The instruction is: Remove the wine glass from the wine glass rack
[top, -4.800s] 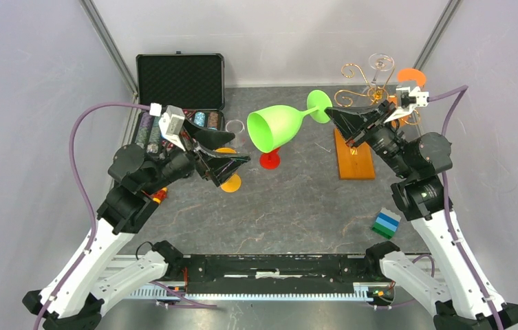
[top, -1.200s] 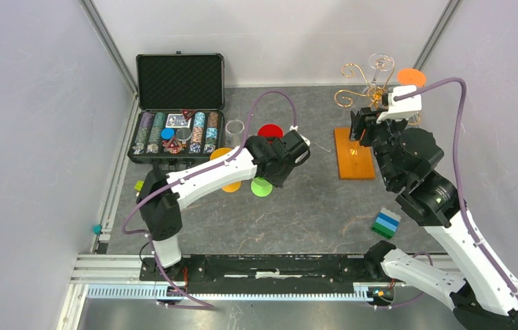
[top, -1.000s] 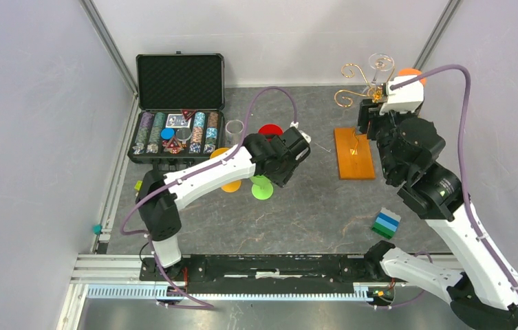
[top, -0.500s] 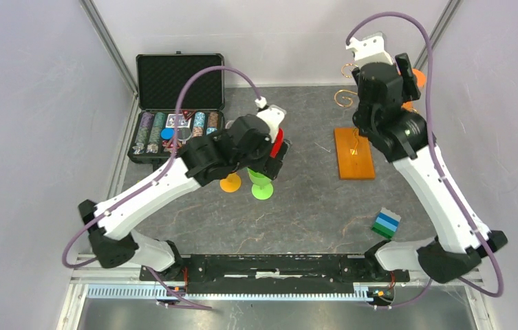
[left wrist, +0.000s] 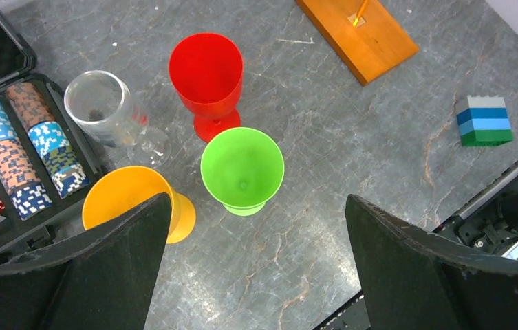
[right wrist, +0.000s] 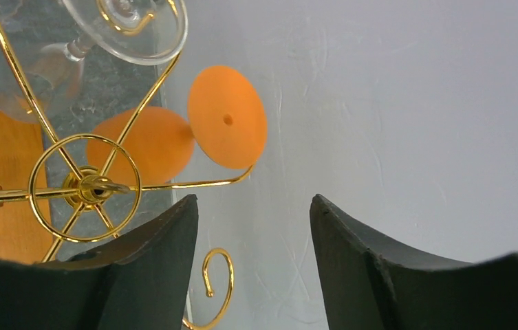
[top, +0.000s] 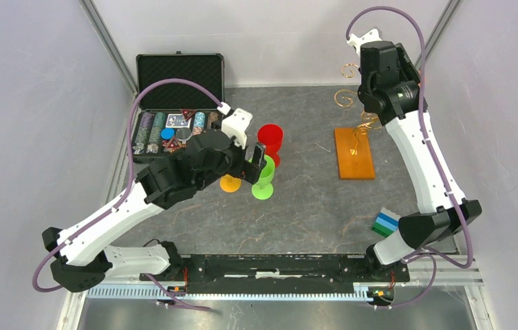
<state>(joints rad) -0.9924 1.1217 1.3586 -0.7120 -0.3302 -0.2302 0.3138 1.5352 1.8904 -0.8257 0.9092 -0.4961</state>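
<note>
A: Rack status?
B: The wine glass rack (right wrist: 84,185) is viewed from above by the right wrist camera: gold hub ring, spokes and curled arms, with the wooden base (right wrist: 1,151) underneath. Two glasses are hung on it foot-up. The clear wine glass (right wrist: 128,20) is carried at the top of that view. The orange wine glass (right wrist: 227,117) is hung tilted on the arm next to it.
A: Right jaws?
B: The right gripper (right wrist: 252,199) is held high over the rack, jaws spread, nothing pinched. The orange foot disc is seen just beyond the gap and is not touched. Neither glass has been taken off.
A: Left side?
B: The left gripper (left wrist: 256,199) is held above the counter (left wrist: 352,172), jaws spread wide, nothing gripped. The green goblet (left wrist: 242,168) is stood upright directly below. The red goblet (left wrist: 206,69) is placed just behind it and the yellow-orange goblet (left wrist: 122,206) just to one side. A clear stemmed glass (left wrist: 101,106) is set beside the chip case (left wrist: 15,151).
A: Anything else?
B: A blue-green block stack (left wrist: 483,120) is seen well apart from the goblets.
</note>
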